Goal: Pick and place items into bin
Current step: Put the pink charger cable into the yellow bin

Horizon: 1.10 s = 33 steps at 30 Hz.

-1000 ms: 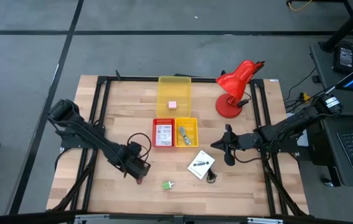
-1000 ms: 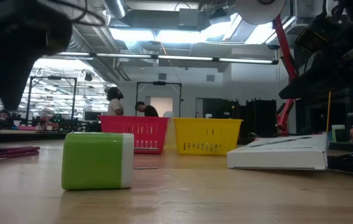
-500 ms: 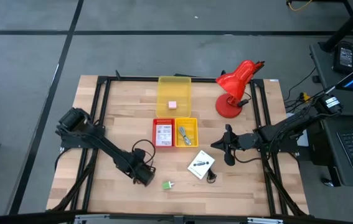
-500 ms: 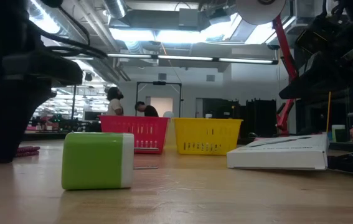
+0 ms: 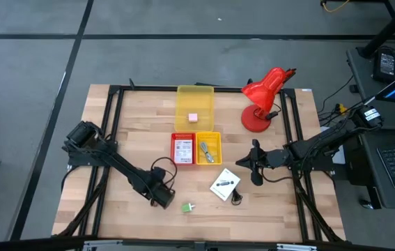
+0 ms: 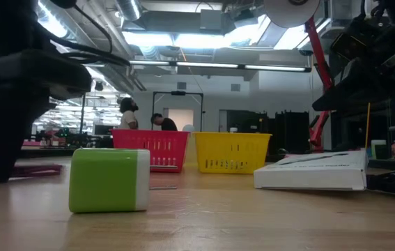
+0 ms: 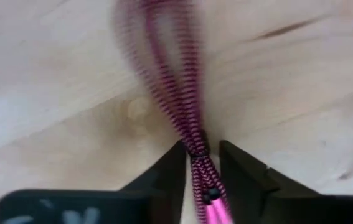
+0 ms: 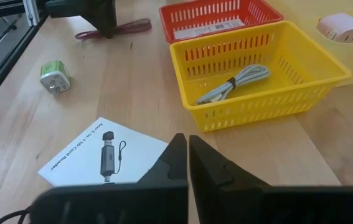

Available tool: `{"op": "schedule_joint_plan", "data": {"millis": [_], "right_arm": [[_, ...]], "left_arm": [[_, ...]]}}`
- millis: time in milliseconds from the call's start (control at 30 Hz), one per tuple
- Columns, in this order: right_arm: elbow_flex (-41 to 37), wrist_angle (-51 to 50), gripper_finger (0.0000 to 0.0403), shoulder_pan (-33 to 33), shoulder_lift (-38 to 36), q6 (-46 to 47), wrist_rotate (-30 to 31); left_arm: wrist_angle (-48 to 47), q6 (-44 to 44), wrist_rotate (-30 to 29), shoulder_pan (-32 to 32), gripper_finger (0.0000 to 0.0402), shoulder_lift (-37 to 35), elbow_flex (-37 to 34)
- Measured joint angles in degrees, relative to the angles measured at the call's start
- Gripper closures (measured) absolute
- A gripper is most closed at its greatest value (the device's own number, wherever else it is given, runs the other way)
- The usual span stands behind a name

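Note:
A dark red braided cable (image 7: 164, 68), folded double, lies on the wood near the table's front left. My left gripper (image 7: 199, 149) points down over it and is closing on it; the high view shows the gripper (image 5: 161, 200) just left of the green block (image 5: 187, 207). A white printed packet (image 5: 224, 185) lies flat to the right of the block. My right gripper (image 5: 255, 174) hangs shut and empty above the table beyond that packet. A pink cube (image 5: 192, 118) rests on the flat yellow tray (image 5: 194, 97). My left gripper is closing on the cable's doubled strands (image 7: 196, 155) between its two fingers, near where they are bound together. The fingers come from above and point down, one on each side of the strands. The cable's loop (image 7: 154, 56) lies on the table beyond the fingers.
A red basket (image 5: 183, 149) holds a printed packet and a yellow basket (image 5: 209, 148) holds a pale cable, both at mid-table. A red desk lamp (image 5: 260, 104) stands at the far right. People show in the room behind.
My left gripper has come down to the table and a little toward the near edge, onto the cable. In the low view the cable's visible part has shifted a little along the table.

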Motion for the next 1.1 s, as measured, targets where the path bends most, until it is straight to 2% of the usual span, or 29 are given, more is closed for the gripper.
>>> {"op": "schedule_joint_plan", "data": {"millis": [167, 233, 567, 833, 1100], "right_arm": [[0.0, 0.02, 0.0402, -0.01, 0.0, 0.08, 0.0], [0.0, 0.04, 0.0402, 0.0, 0.0, 0.11, 0.0], [0.0, 0.35, 0.0402, -0.02, 0.0, 1.86, 0.0], [0.0, 0.78, 0.0402, -0.02, 0.0, 1.63, 0.0], [0.0, 2.35, 0.0402, -0.02, 0.0, 1.38, 0.02]], "left_arm": [[0.17, 6.53, 0.03, 0.0, 0.038, -0.13, -0.01], [0.2, 8.97, -0.45, -0.02, 0.0389, -0.5, -0.12], [-0.16, 19.61, -4.29, -1.67, 0.0389, -6.21, -0.42], [-0.11, 23.94, -13.08, -4.3, 0.0389, -12.12, -0.42], [0.02, 33.35, -19.29, -5.66, 0.039, -19.61, -0.31]]}}
